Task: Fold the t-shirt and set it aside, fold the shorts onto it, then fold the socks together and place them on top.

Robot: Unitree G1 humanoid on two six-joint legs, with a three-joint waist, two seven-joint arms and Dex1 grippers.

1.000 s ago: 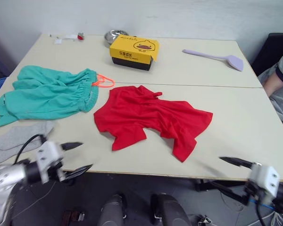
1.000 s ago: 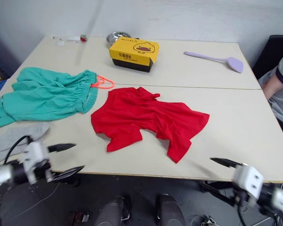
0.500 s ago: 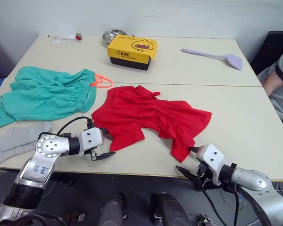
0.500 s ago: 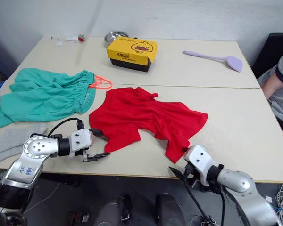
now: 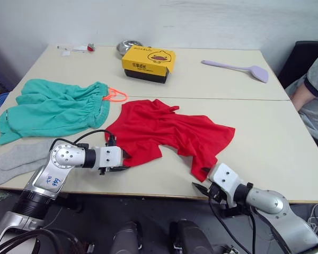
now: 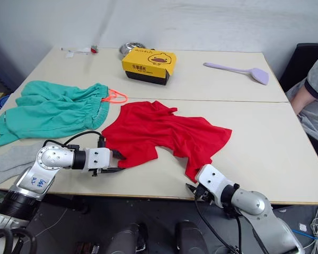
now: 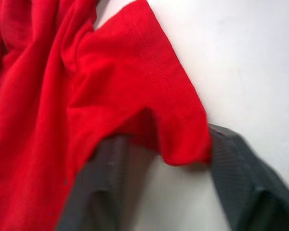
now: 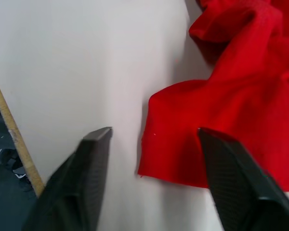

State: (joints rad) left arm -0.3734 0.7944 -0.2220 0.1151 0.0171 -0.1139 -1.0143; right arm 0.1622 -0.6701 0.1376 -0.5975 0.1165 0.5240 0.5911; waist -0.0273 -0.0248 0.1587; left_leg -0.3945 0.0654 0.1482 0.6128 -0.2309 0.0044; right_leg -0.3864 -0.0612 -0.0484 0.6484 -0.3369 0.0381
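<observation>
**Grippers are reaching for two corners of the red t-shirt**

Both grippers are lying low at the near edge of the large pale beige table (image 5: pixel 265 137). Left gripper (image 5: pixel 123 162) is closing its two black fingers around the hem corner of a sleeve, and the corner is sitting between them in the left wrist view, not yet pinched. Right gripper (image 8: pixel 149 168) is also closing, its fingers either side of the shirt's lowest corner, close to the table's front edge.

To do this step well, I judge that each gripper should be sliding further in before closing fully, so that it is catching cloth and not bare table, and both should be lifting together.

The bright red short-sleeved cloth t-shirt (image 5: pixel 169 132) is lying crumpled and twisted in the middle of the table, one sleeve folded under. The teal-green cloth shorts with a gathered waistband and neon-orange drawstring (image 5: pixel 53 108) are lying spread out to its left, just apart from it. The pair of plain light grey soft socks (image 5: pixel 16 159) is lying nearer the front, beside the left arm.
</observation>
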